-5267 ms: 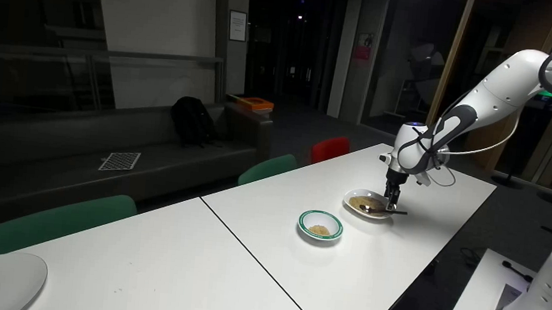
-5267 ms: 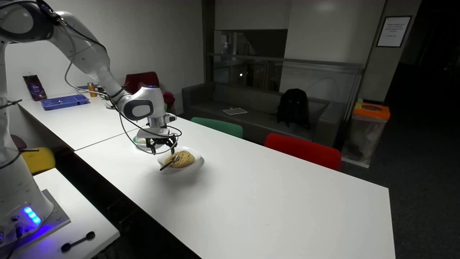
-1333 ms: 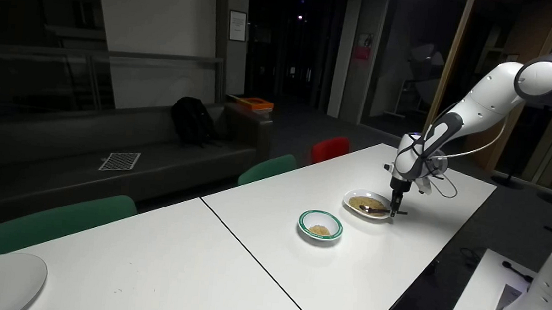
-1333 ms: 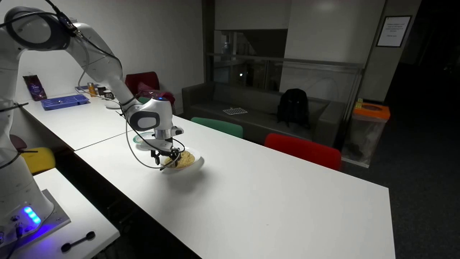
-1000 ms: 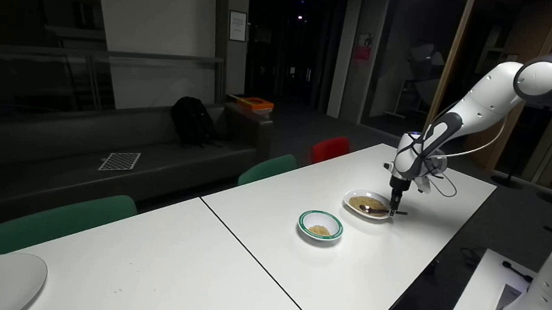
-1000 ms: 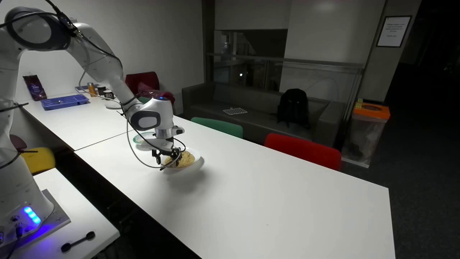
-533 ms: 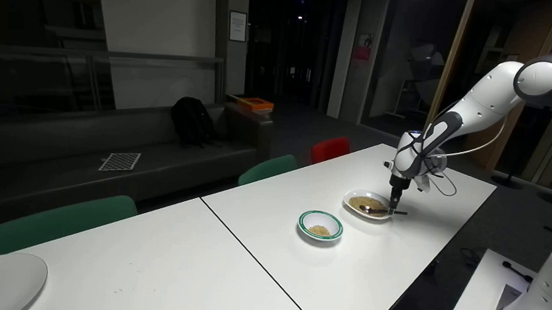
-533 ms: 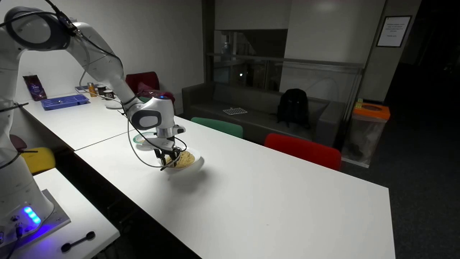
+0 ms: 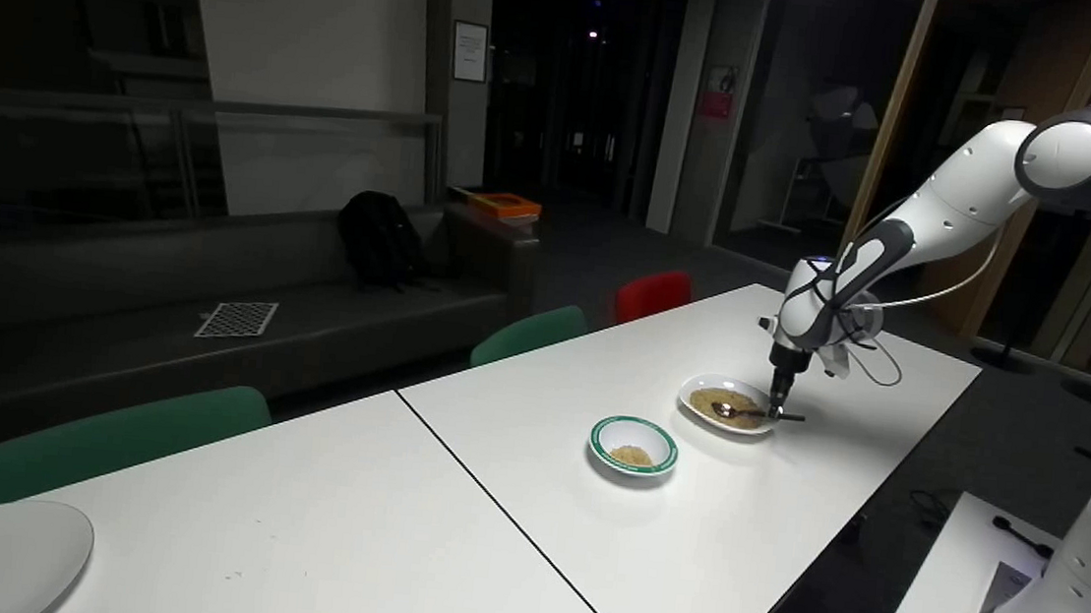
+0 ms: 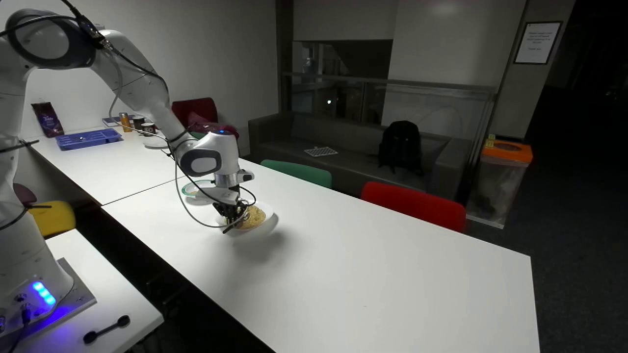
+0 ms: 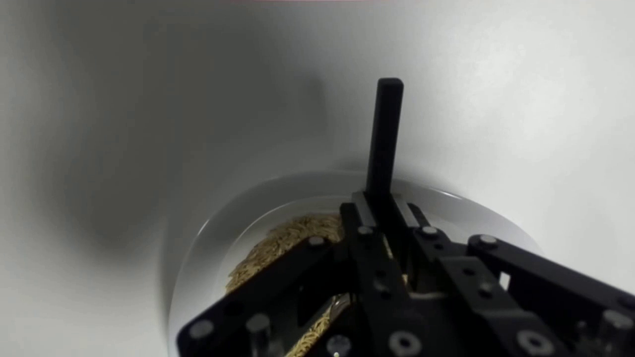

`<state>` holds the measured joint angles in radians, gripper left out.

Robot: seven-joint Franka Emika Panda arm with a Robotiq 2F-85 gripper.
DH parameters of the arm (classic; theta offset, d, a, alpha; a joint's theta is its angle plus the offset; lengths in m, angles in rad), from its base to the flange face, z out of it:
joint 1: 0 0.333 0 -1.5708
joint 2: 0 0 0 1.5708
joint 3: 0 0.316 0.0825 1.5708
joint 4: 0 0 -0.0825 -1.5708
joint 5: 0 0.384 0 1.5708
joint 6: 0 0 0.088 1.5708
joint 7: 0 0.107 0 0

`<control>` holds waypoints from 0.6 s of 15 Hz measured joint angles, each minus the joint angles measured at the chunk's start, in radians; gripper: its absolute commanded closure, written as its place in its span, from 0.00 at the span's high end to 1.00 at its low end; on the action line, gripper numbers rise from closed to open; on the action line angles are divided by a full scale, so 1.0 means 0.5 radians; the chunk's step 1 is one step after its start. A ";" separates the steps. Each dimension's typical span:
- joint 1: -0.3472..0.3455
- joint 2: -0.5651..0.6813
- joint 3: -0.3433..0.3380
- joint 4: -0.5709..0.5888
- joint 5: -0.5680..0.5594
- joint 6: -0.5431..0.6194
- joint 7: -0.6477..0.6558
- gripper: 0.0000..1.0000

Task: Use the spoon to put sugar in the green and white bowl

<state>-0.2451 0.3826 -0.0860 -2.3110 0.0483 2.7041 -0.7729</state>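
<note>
Filling much of both exterior views, the white table (image 10: pixel 373 274) stands before a dark sofa (image 9: pixel 326 327). Over it we see the robot arm (image 9: pixel 971 186) reach down to the white dish (image 11: pixel 201 270). Near the dish but apart from it, we find the green and white bowl (image 9: pixel 635 433) standing upright. The gripper (image 11: pixel 383 206) is over the dish's edge, its jaws clamped on the handle of the spoon (image 11: pixel 385 134), whose free end juts past the rim. Smallest of all, the rice (image 11: pixel 292 238), slim tan grains to our eyes, lies in the dish, with a smaller pile (image 9: pixel 631 456) in the bowl. The spoon's head is over the dish's rice; whether it touches the grains, we cannot quite tell.
</note>
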 measured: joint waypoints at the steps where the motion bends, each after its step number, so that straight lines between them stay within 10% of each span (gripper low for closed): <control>1: -0.002 0.000 0.000 0.000 0.000 0.000 0.000 0.03; 9: -0.003 -0.008 0.000 0.008 -0.043 -0.004 0.039 0.03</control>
<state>-0.2465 0.3786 -0.0860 -2.3070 0.0267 2.7020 -0.7533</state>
